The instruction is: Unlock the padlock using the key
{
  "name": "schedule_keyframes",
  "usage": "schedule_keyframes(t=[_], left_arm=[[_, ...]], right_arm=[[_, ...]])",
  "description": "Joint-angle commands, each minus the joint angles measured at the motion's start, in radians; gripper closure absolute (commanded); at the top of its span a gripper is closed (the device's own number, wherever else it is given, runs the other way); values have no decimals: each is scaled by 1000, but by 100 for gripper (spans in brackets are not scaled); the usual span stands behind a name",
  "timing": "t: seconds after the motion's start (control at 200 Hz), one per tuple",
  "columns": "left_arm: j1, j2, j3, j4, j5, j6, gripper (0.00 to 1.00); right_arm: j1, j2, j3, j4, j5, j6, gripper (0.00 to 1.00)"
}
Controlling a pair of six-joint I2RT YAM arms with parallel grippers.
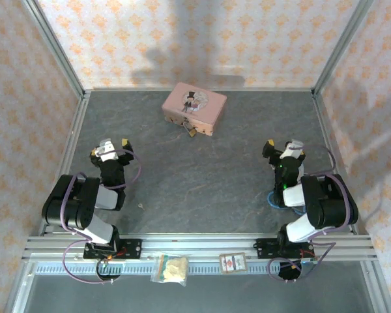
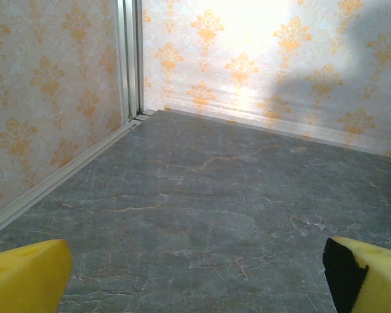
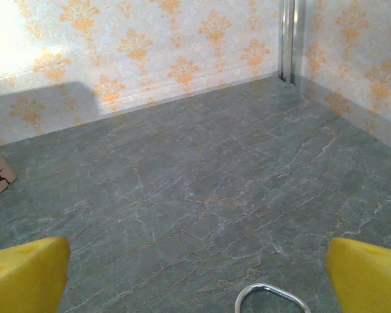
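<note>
The padlock [image 1: 191, 130] lies at the near edge of the pink tin [image 1: 194, 108], well apart from the left gripper [image 1: 114, 143], nearer and left of the tin, and the right gripper [image 1: 283, 145], nearer and right, both spread wide and empty, with bare table [image 1: 202, 176] between them.

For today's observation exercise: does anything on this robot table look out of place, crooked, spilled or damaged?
Nothing spilled or damaged. The pink tin sits askew to the back wall, the padlock at its near side. A bag and a card lie on the front rail, off the tabletop.
</note>
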Motion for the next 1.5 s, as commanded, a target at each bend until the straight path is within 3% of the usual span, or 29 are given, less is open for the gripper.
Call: schedule_keyframes(t=[0.0, 0.926, 0.986, 1.166, 1.226, 1.331, 1.416, 1.491], left_arm=[[2, 3, 0, 28, 8, 1, 1], [-1, 1, -3, 34, -10, 1, 1], [-14, -12, -2, 23, -72, -6, 1], [-49, -40, -31, 56, -77, 36, 1], [-76, -75, -37, 73, -155, 48, 1], [-104, -235, 31, -207, -190, 48, 1], [-104, -342, 111, -420, -193, -64, 1], [-103, -396, 145, -514, -172, -196, 1]], right_arm=[[-5, -6, 18, -4, -28, -17, 0], [8, -24, 20, -11, -11, -28, 0], [29, -50, 32, -50, 19, -45, 2], [191, -152, 168, -336, 208, -133, 5], [234, -169, 225, -427, 221, -102, 5], [282, -150, 372, -633, 199, 43, 5], [318, -97, 501, -781, 162, 177, 4], [354, -27, 617, -892, 95, 262, 3]])
